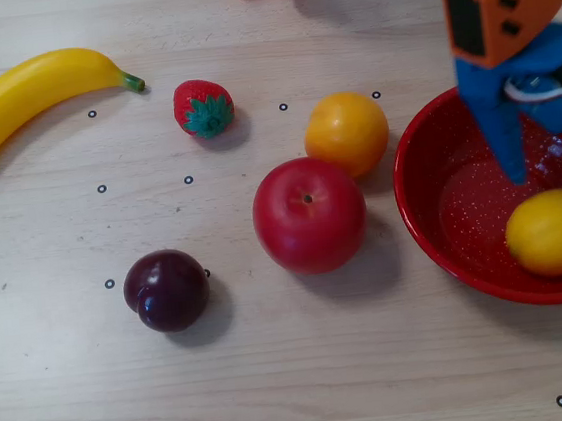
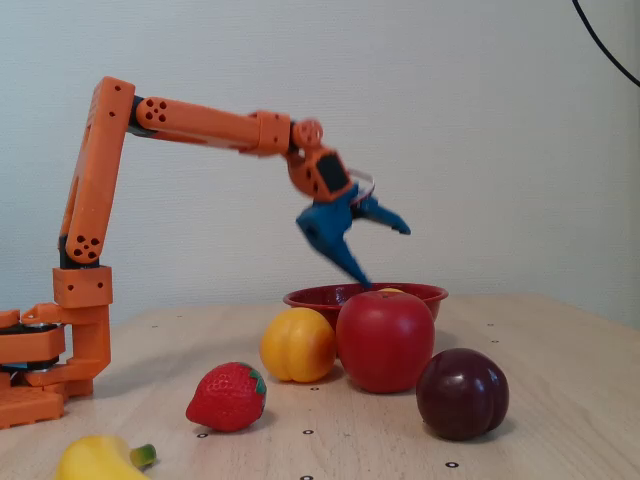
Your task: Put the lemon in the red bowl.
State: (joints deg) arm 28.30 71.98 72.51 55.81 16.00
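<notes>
Lemon (image 1: 555,231) — lies inside the red bowl (image 1: 433,225), against the lower right part of the basin in the overhead view; in the fixed view only a sliver of yellow (image 2: 390,291) shows above the bowl's rim (image 2: 310,297). Nothing holds it.

Gripper (image 1: 547,157) — blue, two fingers, on an orange arm (image 2: 200,122). It hangs above the bowl with its fingers spread wide apart and nothing between them; in the fixed view (image 2: 385,255) one finger points down toward the rim, the other juts out to the right. It is clear of the lemon.

Red bowl — glossy, finely speckled, at the right edge of the overhead view, partly cut off by the frame.

Other items on the wooden table (image 1: 278,372), overhead view:
- Red apple (image 1: 309,215), near the bowl's left side.
- Orange-yellow fruit (image 1: 346,133), just above and right of the apple, close to the bowl's rim.
- Strawberry (image 1: 204,108), well left of the orange-yellow fruit.
- Dark plum (image 1: 167,290), lower left of the apple, apart from it.
- Banana (image 1: 23,97), at the upper left, stem end toward the strawberry.

Arm base (image 2: 40,350) stands at the far left of the fixed view.
</notes>
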